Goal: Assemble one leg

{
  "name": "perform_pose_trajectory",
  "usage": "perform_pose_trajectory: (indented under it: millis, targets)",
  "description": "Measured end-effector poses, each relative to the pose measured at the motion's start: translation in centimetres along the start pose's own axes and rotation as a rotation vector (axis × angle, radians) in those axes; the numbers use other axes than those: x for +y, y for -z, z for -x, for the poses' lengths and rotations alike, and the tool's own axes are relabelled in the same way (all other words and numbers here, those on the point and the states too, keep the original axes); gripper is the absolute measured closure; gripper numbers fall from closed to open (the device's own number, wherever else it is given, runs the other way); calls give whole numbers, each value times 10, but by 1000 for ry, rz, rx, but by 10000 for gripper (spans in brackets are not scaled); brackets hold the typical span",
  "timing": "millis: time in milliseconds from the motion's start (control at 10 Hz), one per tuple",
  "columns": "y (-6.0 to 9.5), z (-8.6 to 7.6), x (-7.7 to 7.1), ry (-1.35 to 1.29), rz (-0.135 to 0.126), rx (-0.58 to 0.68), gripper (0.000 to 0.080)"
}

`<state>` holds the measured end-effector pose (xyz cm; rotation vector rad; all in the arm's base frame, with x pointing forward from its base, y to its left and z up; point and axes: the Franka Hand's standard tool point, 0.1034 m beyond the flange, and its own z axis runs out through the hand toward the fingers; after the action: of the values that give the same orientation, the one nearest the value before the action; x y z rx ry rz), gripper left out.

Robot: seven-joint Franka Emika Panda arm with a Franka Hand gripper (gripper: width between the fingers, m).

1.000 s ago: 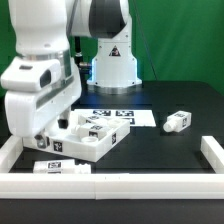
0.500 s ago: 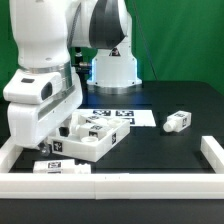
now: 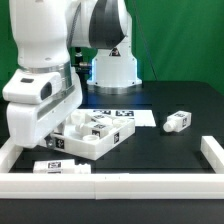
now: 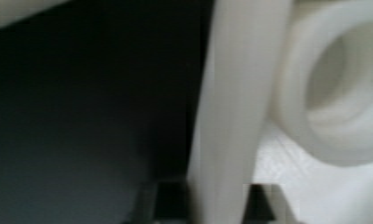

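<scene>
The white tray-shaped part (image 3: 92,140) lies at the exterior view's left centre, with tags on it. My gripper (image 3: 46,140) is down at its left rim, mostly hidden by the hand. In the wrist view the upright white rim (image 4: 227,110) stands between my two dark fingertips (image 4: 165,198), which press close on both sides; my gripper (image 4: 215,200) looks shut on that rim. A round socket (image 4: 334,85) of the part shows beside the rim. One leg (image 3: 177,121) lies apart on the black table at the right. Another leg (image 3: 62,167) lies at the front left.
The marker board (image 3: 128,113) lies flat behind the tray-shaped part. A low white wall (image 3: 120,185) runs along the front and turns up at the right (image 3: 212,152). The robot base (image 3: 112,68) stands at the back.
The hand has come down a little onto the tray-shaped part's left rim. The legs on the table have not moved.
</scene>
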<state>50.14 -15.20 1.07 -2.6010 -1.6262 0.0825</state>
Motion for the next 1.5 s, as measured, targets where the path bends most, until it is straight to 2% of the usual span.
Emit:
perform_pose_trajectory:
  millis: [100,200,300,400,500,700,800,1200,1300,1400,1500]
  targets:
    - [6,-3,2,-98,13,1,745]
    - [12,-13,4,-183,26,4,745]
    - [16,-24,3,-266,13,0,745]
    - [22,-39,2,-350,1,-4,745]
    - [29,-62,-4,-477,-11,-10,745]
    - [34,-99,-1,-599,13,2,745]
    - [33,-99,2,-564,34,14,745]
    - [31,-96,2,-596,30,15,745]
    - [33,-90,7,-668,31,18,745]
    - [37,-91,16,-719,29,18,745]
    - [35,-100,20,-808,30,26,745]
